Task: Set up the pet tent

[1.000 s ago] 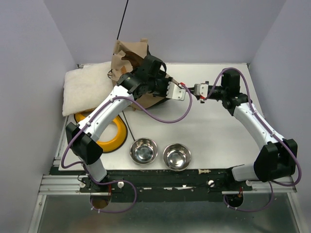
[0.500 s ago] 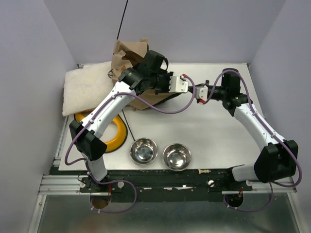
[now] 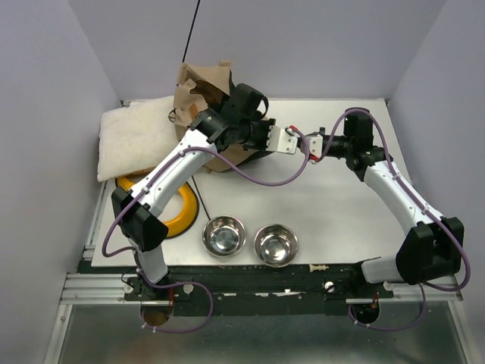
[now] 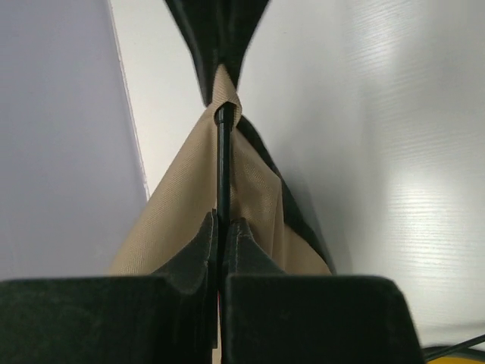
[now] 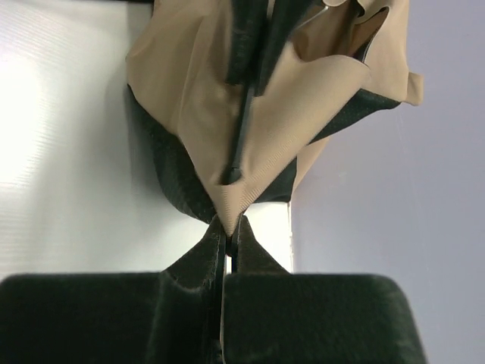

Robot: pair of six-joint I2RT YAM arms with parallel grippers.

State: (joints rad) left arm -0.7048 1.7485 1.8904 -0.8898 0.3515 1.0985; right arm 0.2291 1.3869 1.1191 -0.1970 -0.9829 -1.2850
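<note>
Over the last second the left gripper [image 3: 292, 141] has moved only slightly, close to the right gripper [image 3: 310, 145], which has barely moved. The two now sit just apart, mid-table toward the back. Likely meaning: the pole [image 4: 223, 167] is being pushed toward the fabric corner [image 5: 227, 203] to seat its tip, so this looks like an early-to-middle step, not a finished frame. The pet tent [image 3: 203, 91] lies crumpled at the back left against the wall, beside the cushion [image 3: 135, 138] and behind the yellow ring [image 3: 182, 208], with one stretch of fabric pulled out to the grippers. The top view hides both grips. The left wrist view shows its fingers pressed together on the thin black pole over tan cloth. The right wrist view shows its fingers pinched on the very tip of the corner, with the pole end lying just short of it; whether it is seated, I cannot tell.
</note>
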